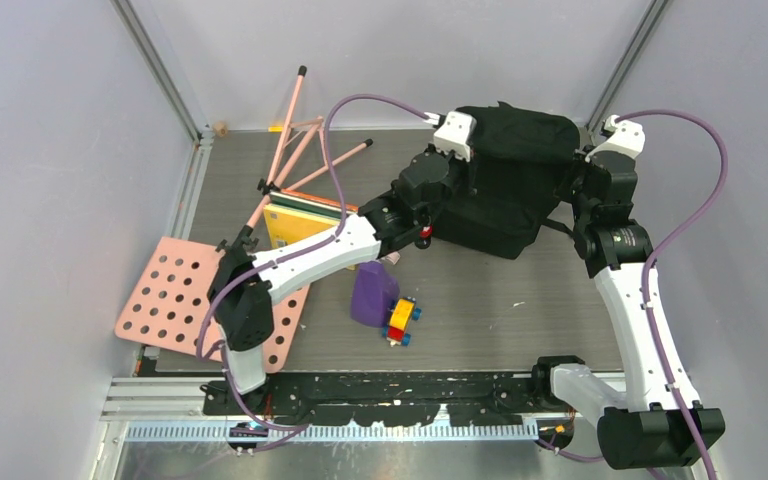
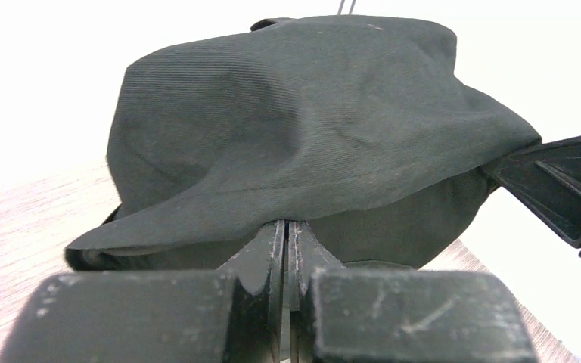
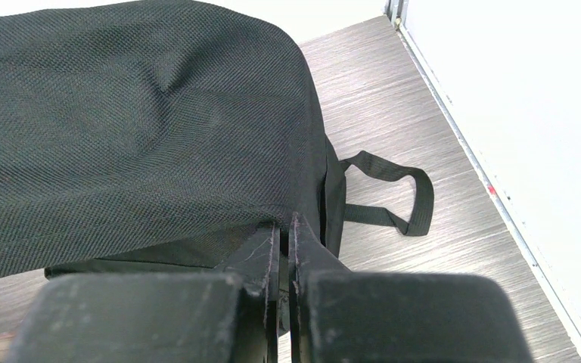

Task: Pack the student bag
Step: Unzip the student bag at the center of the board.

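Observation:
The student bag (image 1: 516,185) is a large, floppy black fabric backpack at the back right of the table. My left gripper (image 1: 472,160) is at the bag's left upper edge. In the left wrist view it (image 2: 286,224) is shut on a fold of the bag's fabric (image 2: 295,128), which drapes over the fingertips. At the bag's right edge my right gripper (image 1: 575,165) is likewise shut, pinching the woven cloth (image 3: 121,121) at its tips (image 3: 286,221). A black strap loop (image 3: 417,198) lies on the table beside the bag.
A purple bottle-like container (image 1: 372,295) and a red, yellow and blue block toy (image 1: 400,320) lie in front of the bag. A yellow book (image 1: 295,222), a pink perforated board (image 1: 175,305) and pink rods (image 1: 295,150) are at the left. Walls close in both sides.

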{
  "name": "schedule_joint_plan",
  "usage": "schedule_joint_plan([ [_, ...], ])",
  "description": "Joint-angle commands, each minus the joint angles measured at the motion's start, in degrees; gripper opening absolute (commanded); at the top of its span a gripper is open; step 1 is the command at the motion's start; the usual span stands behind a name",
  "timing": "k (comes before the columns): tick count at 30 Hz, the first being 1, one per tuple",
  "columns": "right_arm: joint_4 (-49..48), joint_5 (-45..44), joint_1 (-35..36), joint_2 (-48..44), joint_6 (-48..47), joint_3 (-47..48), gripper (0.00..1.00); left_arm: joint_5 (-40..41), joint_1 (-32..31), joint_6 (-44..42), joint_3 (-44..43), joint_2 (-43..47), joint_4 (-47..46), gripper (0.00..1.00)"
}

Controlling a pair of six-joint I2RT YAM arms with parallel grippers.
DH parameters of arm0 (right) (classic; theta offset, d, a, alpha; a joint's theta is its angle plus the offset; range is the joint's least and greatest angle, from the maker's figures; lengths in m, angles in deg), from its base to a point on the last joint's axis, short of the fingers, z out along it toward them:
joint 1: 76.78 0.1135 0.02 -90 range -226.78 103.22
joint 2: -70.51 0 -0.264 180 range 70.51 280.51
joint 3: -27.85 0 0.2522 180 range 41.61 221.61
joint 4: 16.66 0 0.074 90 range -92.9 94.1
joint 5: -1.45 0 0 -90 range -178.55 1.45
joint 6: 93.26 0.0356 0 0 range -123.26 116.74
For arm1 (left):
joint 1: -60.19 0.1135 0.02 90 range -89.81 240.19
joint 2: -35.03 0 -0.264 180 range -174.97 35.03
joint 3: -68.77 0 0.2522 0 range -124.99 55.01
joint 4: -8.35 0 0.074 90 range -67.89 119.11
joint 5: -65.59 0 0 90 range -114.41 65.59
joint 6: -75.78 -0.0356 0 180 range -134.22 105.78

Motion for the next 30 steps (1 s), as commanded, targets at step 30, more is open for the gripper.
schedule_joint_plan([
  [30, 3.06, 2.58, -0.42, 0.89, -3.90, 7.48, 0.21, -17.57, 16.03, 1.82, 17.42, 10.75, 4.21, 0.00],
])
